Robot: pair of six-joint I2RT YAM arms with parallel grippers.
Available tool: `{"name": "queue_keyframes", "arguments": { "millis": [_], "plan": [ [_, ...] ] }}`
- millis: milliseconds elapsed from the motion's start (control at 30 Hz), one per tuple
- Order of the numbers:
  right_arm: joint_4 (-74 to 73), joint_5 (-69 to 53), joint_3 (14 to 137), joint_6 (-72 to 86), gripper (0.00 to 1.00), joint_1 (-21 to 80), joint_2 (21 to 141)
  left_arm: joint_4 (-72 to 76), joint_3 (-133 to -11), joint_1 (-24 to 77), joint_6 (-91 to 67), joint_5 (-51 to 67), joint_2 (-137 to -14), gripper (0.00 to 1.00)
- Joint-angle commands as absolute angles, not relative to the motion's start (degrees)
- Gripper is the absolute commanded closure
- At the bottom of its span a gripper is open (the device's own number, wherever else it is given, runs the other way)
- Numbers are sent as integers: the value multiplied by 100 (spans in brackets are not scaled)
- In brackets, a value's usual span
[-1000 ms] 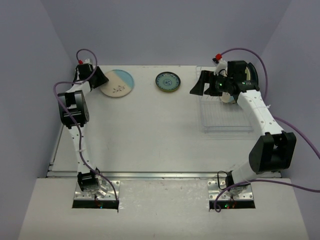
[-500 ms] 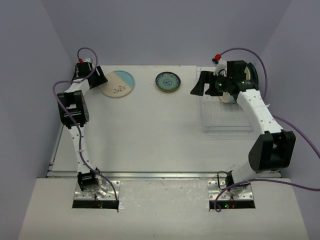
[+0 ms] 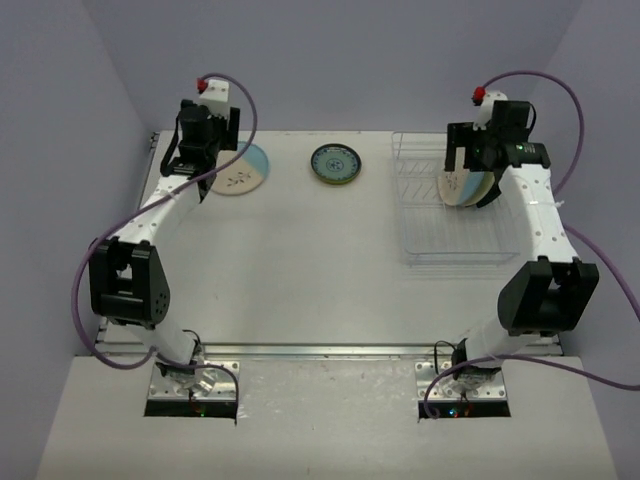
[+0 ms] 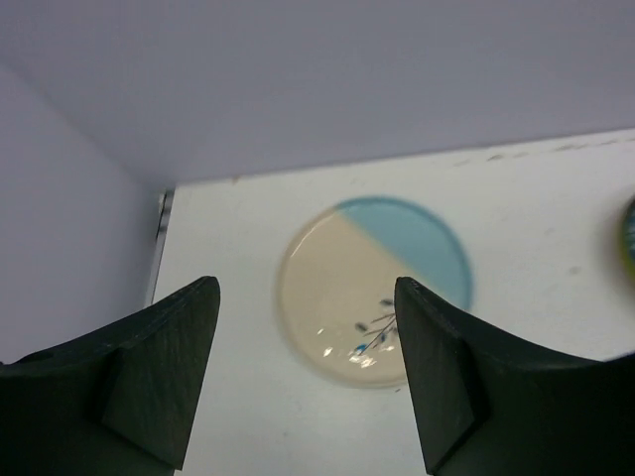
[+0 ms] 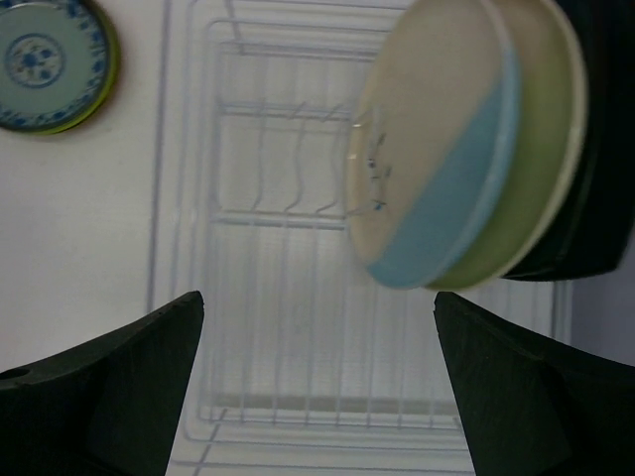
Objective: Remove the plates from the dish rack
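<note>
Roughly the halfway mark, by the look of it. Two plates are out of the white thin-wire dish rack (image 3: pixel 455 245) and lying flat on the table. A small round teal-patterned plate with a lime-green rim (image 3: pixel 336 163) sits a little way off the rack's left side. A larger round cream and light-blue plate (image 3: pixel 238 168) is well further from the rack on that same side.

The left gripper (image 4: pixel 306 293) hangs right over that far plate with its fingers spread and nothing between them, so that plate counts as delivered.

Three plates stand on edge in the slotted far end of the rack. There's another round cream and light-blue plate (image 5: pixel 437 149) in front, a pale cream-green round plate (image 5: pixel 541 188) right behind it, and a dark plate (image 5: pixel 595 198) at the back, mostly hidden. The rack's flat grid base has nothing on it.

The right gripper (image 5: pixel 317 302) hovers above the rack with its jaws thrown wide and holding nothing, not touching any plate. The front cream-and-blue one looks like the likely next pick.
</note>
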State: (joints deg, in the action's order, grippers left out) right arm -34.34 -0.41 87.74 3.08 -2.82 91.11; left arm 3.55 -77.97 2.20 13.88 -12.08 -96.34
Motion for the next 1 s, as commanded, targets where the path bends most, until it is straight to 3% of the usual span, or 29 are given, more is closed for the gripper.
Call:
{"name": "queue_keyframes", "arguments": {
  "millis": [0,367,967],
  "plan": [
    [-3560,535,9362,53,3,-845,9587,1077,-7289,744,2056,-1556,-9016,31],
    [-4130,132,10765,202,11,-1037,10932,1189,-6935,984,1907,-1468,-8868,31],
    [-4120,68,11290,264,23,-1037,11611,1222,-6942,984,1834,-1433,-9036,31]
  ]
}}
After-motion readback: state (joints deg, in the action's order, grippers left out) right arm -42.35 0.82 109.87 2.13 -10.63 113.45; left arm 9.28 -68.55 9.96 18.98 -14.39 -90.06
